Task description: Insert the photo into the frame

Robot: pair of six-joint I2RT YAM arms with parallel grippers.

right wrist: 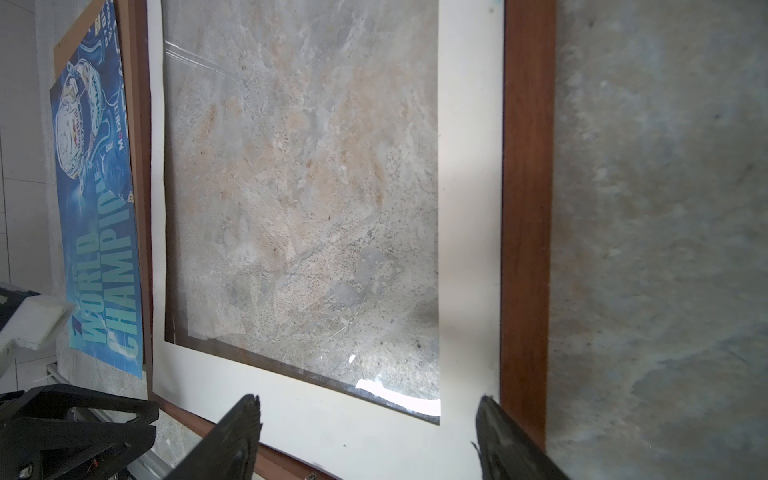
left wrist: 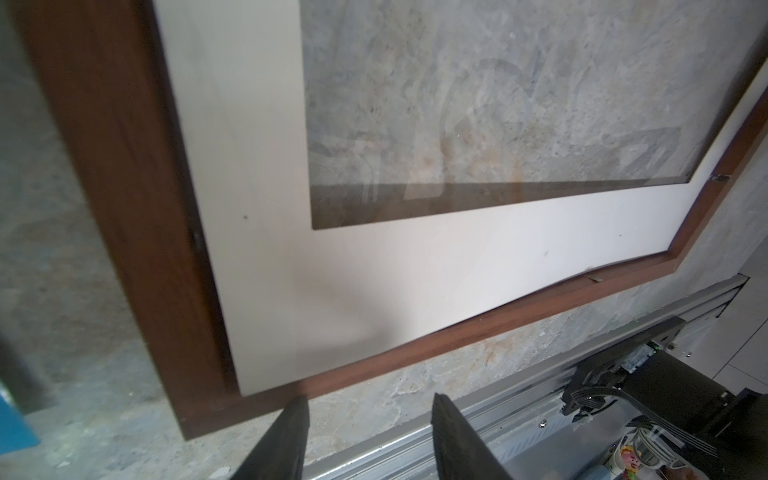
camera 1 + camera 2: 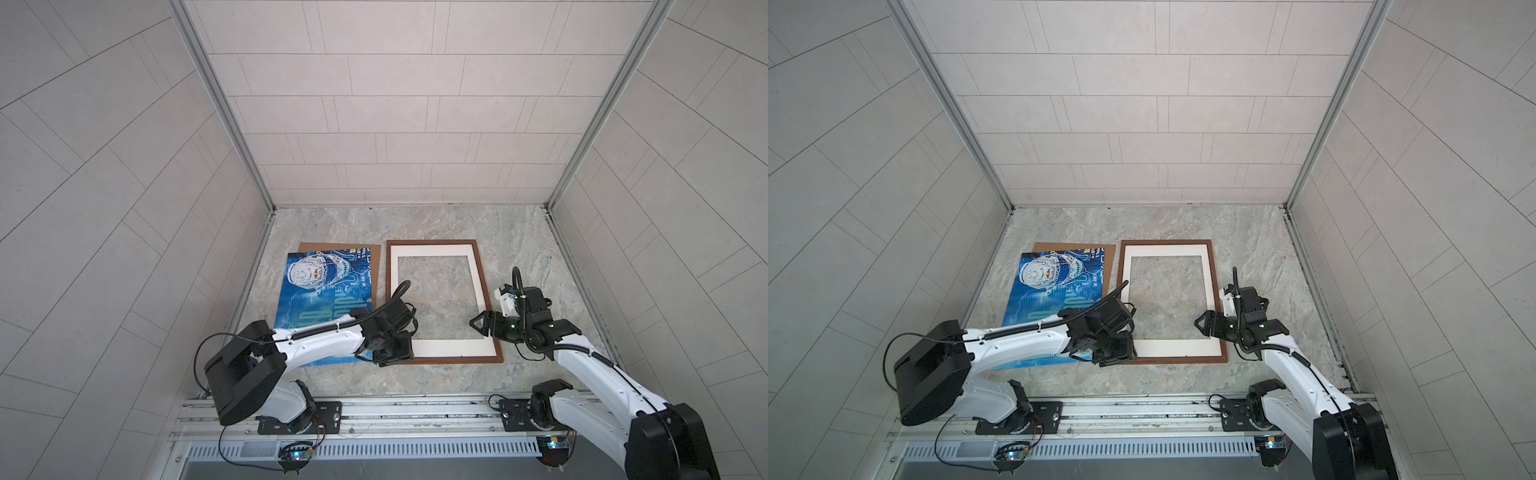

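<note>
Framing step: unstarted; blue helmet-print paper photo lay left of dark-brown wooden frame.
Left fingers, right fingers: gaped empty.
Next: photo's edge probably needed gripping.

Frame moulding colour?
The frame is dark reddish-brown wood with visible grain. It shows best in the right wrist view.

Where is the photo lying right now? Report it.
In both top views the photo lies face up on the left, atop the brown backing board and just left of the frame, its near end under the left arm.
</note>
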